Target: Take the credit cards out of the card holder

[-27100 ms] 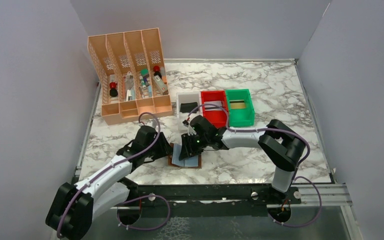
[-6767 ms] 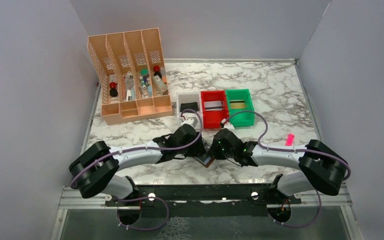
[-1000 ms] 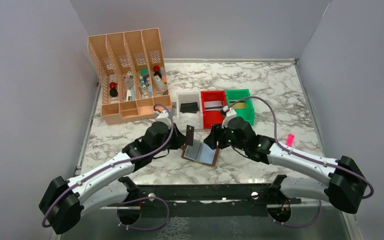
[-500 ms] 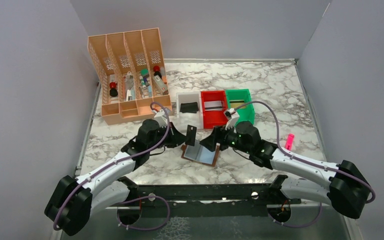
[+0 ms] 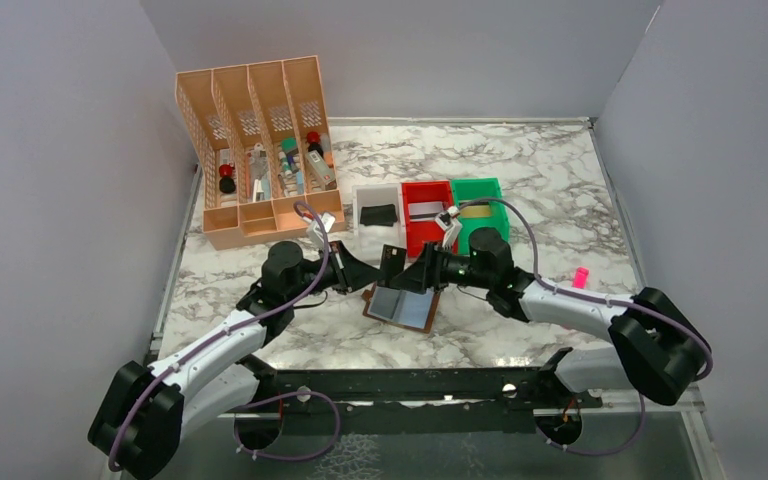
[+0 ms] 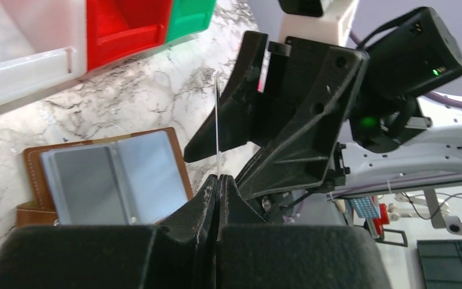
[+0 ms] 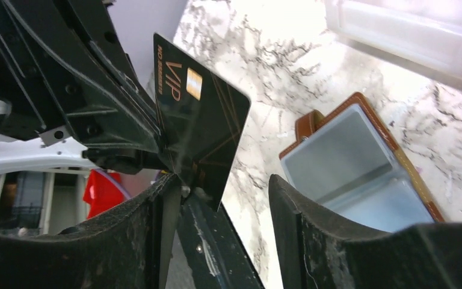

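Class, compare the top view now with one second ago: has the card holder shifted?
No. The card holder lies open in the same spot, just nearer than the red bin.

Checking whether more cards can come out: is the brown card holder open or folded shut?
Open. The card holder lies spread flat on the table, with its grey-blue sleeves facing up in every view.

Left gripper [image 6: 218, 180], jaws closed on a thin credit card [image 6: 217, 120] seen edge-on and standing upright. Facing it, the right gripper [image 6: 218, 167], jaws spread, the card still beyond its fingertips; contact cannot be told. Card holder [image 6: 111, 180] lying open on the marble table [image 6: 150, 96], grey-blue sleeves upward. Beyond it, white bin [image 6: 24, 66], red bin [image 6: 126, 24], green bin [image 6: 192, 15].
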Tool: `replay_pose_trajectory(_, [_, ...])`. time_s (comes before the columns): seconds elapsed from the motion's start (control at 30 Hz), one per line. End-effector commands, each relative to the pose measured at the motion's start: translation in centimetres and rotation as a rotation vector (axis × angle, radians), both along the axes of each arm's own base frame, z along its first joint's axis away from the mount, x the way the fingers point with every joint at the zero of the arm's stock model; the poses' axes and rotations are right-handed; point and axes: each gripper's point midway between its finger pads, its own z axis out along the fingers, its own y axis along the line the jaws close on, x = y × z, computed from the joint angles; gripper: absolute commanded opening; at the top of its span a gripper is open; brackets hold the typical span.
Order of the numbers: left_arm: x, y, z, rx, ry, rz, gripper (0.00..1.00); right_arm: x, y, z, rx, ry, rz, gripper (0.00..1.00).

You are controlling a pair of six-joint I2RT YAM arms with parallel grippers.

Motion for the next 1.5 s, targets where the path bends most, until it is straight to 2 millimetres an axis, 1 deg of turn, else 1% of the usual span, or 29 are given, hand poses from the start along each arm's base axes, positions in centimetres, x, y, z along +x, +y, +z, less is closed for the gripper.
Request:
replay_pose_trajectory(0.0, [-1.1, -0.7, 1.7, -0.066, -0.034, -0.084, 0.00, -0.2, 1.2, 3.8, 0.147, -0.040, 0.090, 0.58])
replay_pose_trajectory(0.1, [-1.4, -0.9, 2.0, -0.083, -0.037, -0.112, 0.00, 0.2, 1.0, 4.2, 0.182, -0.031, 0.101, 0.54])
replay_pose_trajectory(0.2, [-1.5, -1.0, 1.8, -0.083, -0.028, -0.112, 0.00, 0.4, 0.6, 4.8, 0.213, -0.030, 0.116, 0.49])
replay_pose_trajectory(0.3, [-1.5, -0.9, 1.6, -0.083, -0.022, -0.110, 0.00, 0.7, 0.5, 5.2, 0.227, -0.034, 0.116, 0.40])
replay_pose_trajectory(0.47, [-1.3, -0.7, 1.5, -0.085, -0.023, -0.094, 0.00, 0.8, -0.2, 5.3, 0.248, -0.021, 0.113, 0.31])
replay_pose_trajectory(0.53, [-1.2, -0.6, 1.4, -0.084, -0.022, -0.086, 0.00, 0.8, -0.4, 5.4, 0.266, -0.016, 0.116, 0.22])
replay_pose_trajectory(0.57, [-1.0, -0.6, 1.4, -0.085, -0.020, -0.080, 0.00, 0.7, -0.5, 5.4, 0.273, -0.013, 0.121, 0.19])
replay_pose_trajectory(0.67, [-0.8, -0.4, 1.4, -0.090, -0.013, -0.062, 0.00, 0.3, -0.6, 5.3, 0.285, -0.002, 0.132, 0.19])
replay_pose_trajectory(0.77, [-0.6, -0.2, 1.6, -0.104, -0.017, -0.041, 0.00, 0.2, -0.8, 5.0, 0.290, 0.008, 0.126, 0.23])
replay_pose_trajectory(1.07, [-0.7, 0.1, 1.2, -0.137, 0.001, -0.012, 0.00, -0.2, -0.8, 4.6, 0.300, 0.032, 0.133, 0.24])
replay_pose_trajectory(1.2, [-0.6, 0.2, 1.1, -0.152, 0.009, 0.000, 0.00, -0.3, -0.8, 4.3, 0.306, 0.042, 0.140, 0.21])
replay_pose_trajectory(1.4, [-0.6, 0.5, 0.9, -0.168, 0.015, 0.023, 0.00, -0.1, -1.0, 3.6, 0.290, 0.042, 0.117, 0.06])
replay_pose_trajectory(1.43, [-0.5, 0.5, 0.7, -0.167, 0.017, 0.026, 0.02, 0.0, -1.0, 3.5, 0.286, 0.048, 0.108, 0.05])
replay_pose_trajectory(1.47, [-0.5, 0.6, 0.6, -0.166, 0.019, 0.029, 0.07, 0.1, -1.0, 3.4, 0.282, 0.051, 0.100, 0.03])
